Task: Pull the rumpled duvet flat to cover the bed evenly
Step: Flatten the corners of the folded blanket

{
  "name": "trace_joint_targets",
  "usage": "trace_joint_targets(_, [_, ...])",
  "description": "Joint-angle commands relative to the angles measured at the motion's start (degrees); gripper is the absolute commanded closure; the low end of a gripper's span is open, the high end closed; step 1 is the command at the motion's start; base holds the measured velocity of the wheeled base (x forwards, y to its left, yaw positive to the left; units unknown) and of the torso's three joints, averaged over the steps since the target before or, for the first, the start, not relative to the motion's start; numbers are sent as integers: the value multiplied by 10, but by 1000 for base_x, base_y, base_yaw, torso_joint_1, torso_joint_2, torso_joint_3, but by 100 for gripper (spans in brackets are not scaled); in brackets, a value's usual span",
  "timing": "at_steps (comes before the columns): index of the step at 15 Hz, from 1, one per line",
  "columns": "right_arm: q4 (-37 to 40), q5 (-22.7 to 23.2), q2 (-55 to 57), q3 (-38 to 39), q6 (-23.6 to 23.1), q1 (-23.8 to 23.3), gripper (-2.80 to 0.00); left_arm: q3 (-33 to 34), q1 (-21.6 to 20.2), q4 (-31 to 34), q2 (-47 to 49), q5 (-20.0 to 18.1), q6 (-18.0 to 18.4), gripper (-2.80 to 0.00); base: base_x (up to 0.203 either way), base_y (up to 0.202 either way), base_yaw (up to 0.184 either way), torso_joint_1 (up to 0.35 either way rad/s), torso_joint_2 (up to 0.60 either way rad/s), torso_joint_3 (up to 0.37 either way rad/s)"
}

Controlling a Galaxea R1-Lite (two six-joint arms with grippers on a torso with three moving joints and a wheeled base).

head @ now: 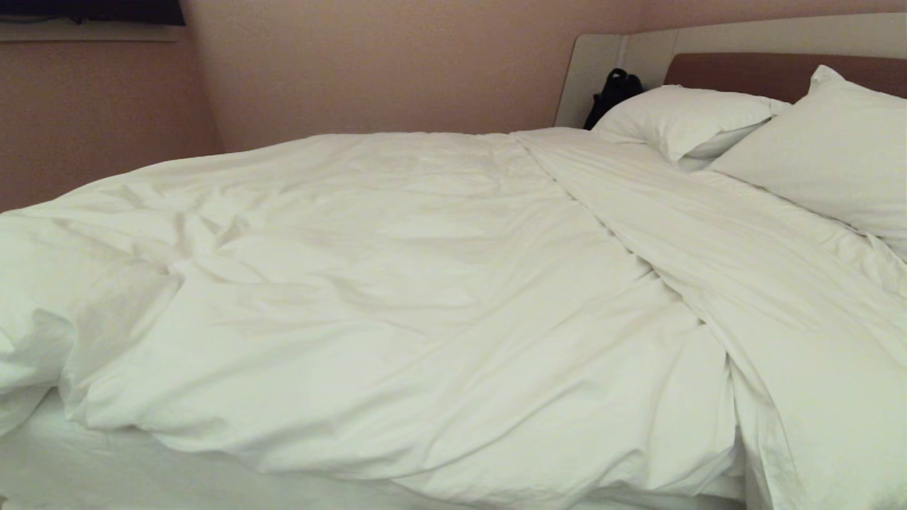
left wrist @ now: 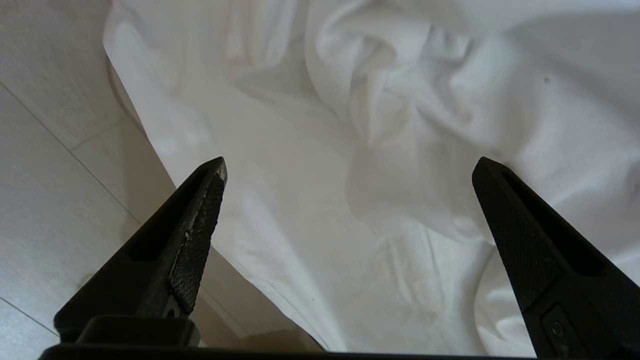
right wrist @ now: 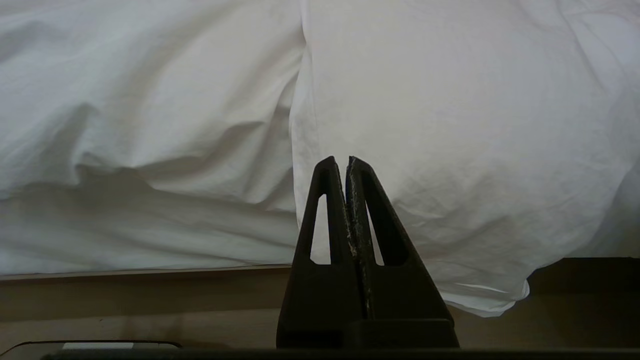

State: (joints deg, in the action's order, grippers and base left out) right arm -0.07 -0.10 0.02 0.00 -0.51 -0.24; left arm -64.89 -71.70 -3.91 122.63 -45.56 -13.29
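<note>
Nearest the camera, the left gripper (left wrist: 348, 167) hangs with its jaws spread wide over a bunched fold of the duvet (head: 397, 297) where it spills off the bed's (head: 772, 71) near-left corner, with pale floor (left wrist: 45, 190) just beside the hanging cloth. The duvet lies over most of the mattress but is rumpled, heaped at that corner, and short of the near edge, where a strip of fitted sheet (head: 106, 474) shows. The main risk, I judge, is that the jaws pinch only the thin cover layer, so a pull slides the cover over the filling, or drags the corner onto the floor. The right gripper (right wrist: 348, 165) sits pressed shut, low against the bed's side. Two pillows (head: 815, 156) lie at the head edge, a dark bag (head: 613, 92) at the headboard's corner; neither blocks the pull.
</note>
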Motion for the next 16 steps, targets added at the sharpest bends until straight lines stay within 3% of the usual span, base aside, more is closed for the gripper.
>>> trace_joint_targets(1, [0,0,0,0,0,0,0,5,6,-4,9,2,-3,-280,0,0,0,0,0,0])
trace_joint_targets(11, [0,0,0,0,0,0,0,-86,18,-9,83,85,-10,-280,0,0,0,0,0,0])
trace_joint_targets(14, [0,0,0,0,0,0,0,-144,47,-1,108,108,-68,-280,0,0,0,0,0,0])
trace_joint_targets(16, [0,0,0,0,0,0,0,-150,69,-9,114,108,-77,-280,0,0,0,0,0,0])
